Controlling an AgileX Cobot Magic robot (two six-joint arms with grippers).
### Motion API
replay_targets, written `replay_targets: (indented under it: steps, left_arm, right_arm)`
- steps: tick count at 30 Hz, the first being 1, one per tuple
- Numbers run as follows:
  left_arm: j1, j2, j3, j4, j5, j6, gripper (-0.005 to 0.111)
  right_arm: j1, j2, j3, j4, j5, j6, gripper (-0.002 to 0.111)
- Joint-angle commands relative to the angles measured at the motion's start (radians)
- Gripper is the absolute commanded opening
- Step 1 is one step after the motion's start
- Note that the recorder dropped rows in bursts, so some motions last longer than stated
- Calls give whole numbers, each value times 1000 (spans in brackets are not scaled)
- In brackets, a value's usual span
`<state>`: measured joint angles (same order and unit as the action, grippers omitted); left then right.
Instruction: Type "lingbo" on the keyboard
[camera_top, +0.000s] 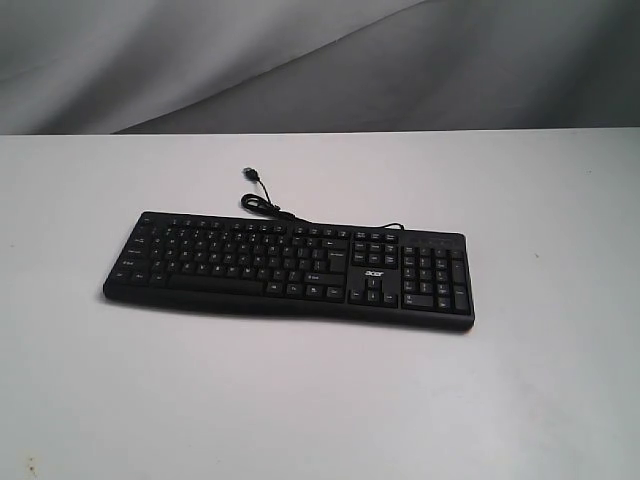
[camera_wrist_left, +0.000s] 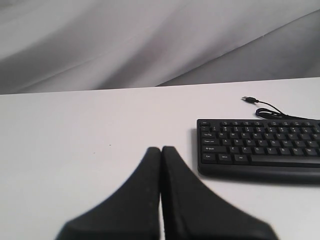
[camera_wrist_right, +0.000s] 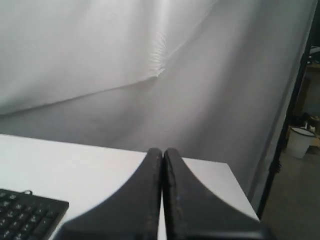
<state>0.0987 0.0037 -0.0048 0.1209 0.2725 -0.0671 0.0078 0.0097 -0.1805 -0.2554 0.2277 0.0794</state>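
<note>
Keyboard lies untouched on the surface; my left tool and right tool are closed, empty. I should drop one closed tip squarely onto L, pressing lightly.

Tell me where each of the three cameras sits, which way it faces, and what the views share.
Exterior: off the arms, looking down across the white table at the whole keyboard; no robot part shows.
Left wrist: behind the shut left gripper, low over the table, facing the keyboard's letter-key end and the grey backdrop.
Right wrist: behind the shut right gripper, facing the backdrop past the table's edge; only a keyboard corner shows.
Shared: all three show the keyboard.
</note>
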Motion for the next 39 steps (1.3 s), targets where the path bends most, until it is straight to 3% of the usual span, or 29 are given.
replay_targets:
  steps: [1, 16, 39]
  left_arm:
    - [1, -4, 5, -4, -7, -2, 1]
    - [1, -4, 5, -4, -7, -2, 1]
    - [1, -4, 5, -4, -7, -2, 1]
  right_arm:
    - [-7, -10, 5, 5, 96, -48, 0]
    - [-59, -10, 179, 138, 72, -45, 0]
    - [-67, -10, 181, 264, 103, -42, 0]
